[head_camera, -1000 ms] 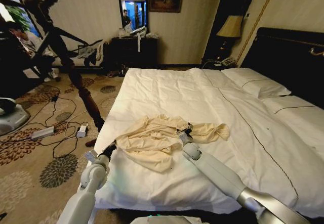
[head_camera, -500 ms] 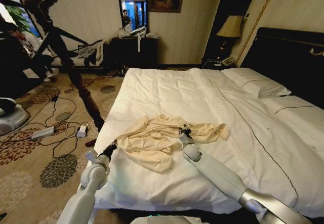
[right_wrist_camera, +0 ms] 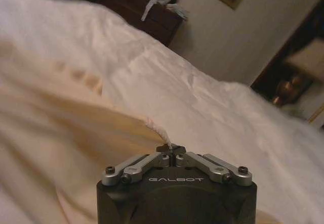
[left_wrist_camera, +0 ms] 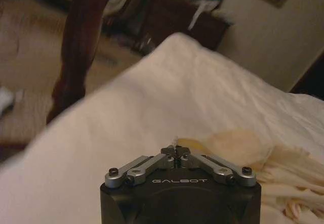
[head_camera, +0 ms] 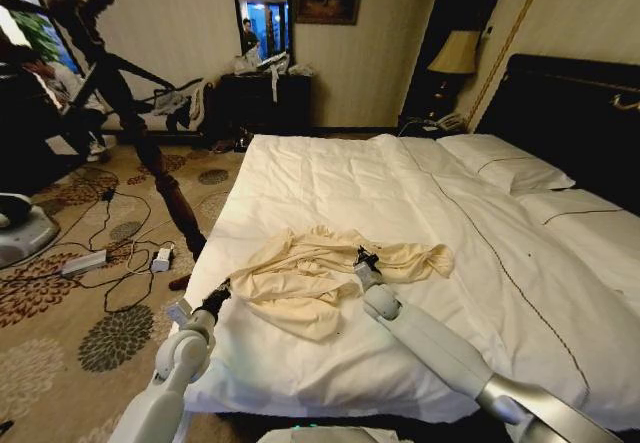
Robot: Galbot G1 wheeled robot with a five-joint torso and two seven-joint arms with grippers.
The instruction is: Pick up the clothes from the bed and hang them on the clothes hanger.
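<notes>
Our left hand (head_camera: 222,290) was at the near left edge of the bed (head_camera: 400,193), its fingers pinched together on the edge of the cream clothes (head_camera: 310,278). Our right hand (head_camera: 363,259) was farther in, at the middle of the clothes, also closed tight on a fold of fabric. We saw the clothes lying crumpled on the white duvet, near the foot of the bed.

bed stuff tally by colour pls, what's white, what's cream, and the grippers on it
white pillows on the bed: 2
cream clothes: 1
grippers pinched shut on the clothes: 2, left gripper at one edge, right gripper near the middle
total: 5
</notes>
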